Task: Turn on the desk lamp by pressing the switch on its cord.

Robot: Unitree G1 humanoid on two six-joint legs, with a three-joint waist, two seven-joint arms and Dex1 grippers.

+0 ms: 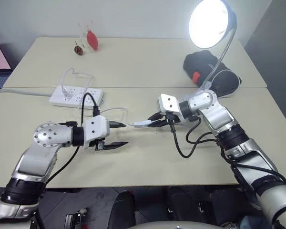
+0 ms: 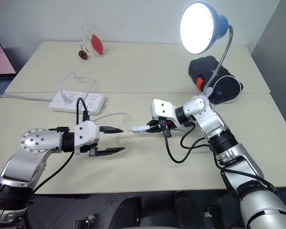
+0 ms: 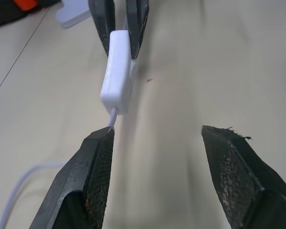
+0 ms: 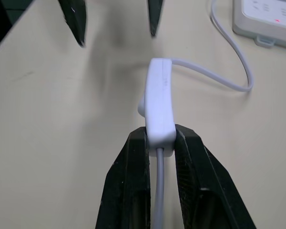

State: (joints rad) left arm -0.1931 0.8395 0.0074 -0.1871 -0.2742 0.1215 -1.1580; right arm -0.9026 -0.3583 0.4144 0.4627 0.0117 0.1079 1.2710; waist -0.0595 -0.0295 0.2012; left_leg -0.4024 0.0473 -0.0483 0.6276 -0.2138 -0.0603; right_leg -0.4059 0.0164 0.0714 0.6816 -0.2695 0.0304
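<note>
Lamp status first: I read the desk lamp (image 1: 209,22) as lit, its shade glowing bright white above the table's far right corner, so I judge the pressing step done. What I see left is only to let go of the switch and clear both arms.

Landmark for this entry is the switch (image 2: 140,128). It sits just above the table (image 1: 133,62) near the front centre, clamped at one end between the closed black fingers of my right gripper (image 4: 160,138). My left gripper (image 1: 118,134) stands just beside the switch's free end, jaws spread apart and holding nothing, not touching it. The cord (image 4: 229,78) leaves the switch's free end, curves across the tabletop and runs toward the white power strip (image 1: 76,96), which lies beyond the switch on the left-arm side. A black bag with an orange tag (image 1: 210,70) rests beyond the switch on the right-arm side, under the gooseneck.

View differences: the right wrist view shows the strip's small red indicator and how squarely the fingers pinch the switch body; the head views miss both. Only the head views carry the lit shade and a glass holding something red (image 2: 93,44) at the far edge. The left wrist view shows the open gap between my left fingertips (image 3: 97,162) and the switch ahead.
</note>
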